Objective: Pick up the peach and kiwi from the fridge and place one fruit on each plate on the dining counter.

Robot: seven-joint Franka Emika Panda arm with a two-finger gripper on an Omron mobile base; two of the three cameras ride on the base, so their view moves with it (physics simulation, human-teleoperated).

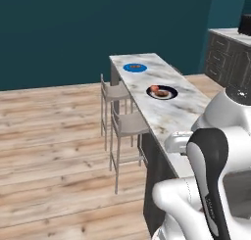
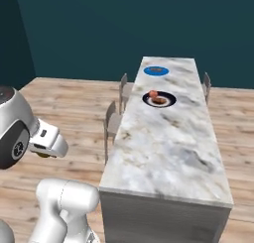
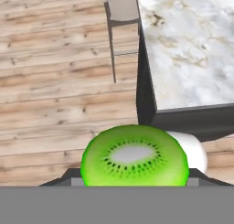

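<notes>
While pincer (image 3: 132,184) grips kiwi (image 3: 135,157) | stools (image 1: 128,124) flank dining counter (image 2: 168,148)

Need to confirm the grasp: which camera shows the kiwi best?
The hand view: the kiwi sits large and close at the gripper, its cut green face toward the camera. In the right base view it is just a sliver under the hand; left base view doesn't help.
</notes>
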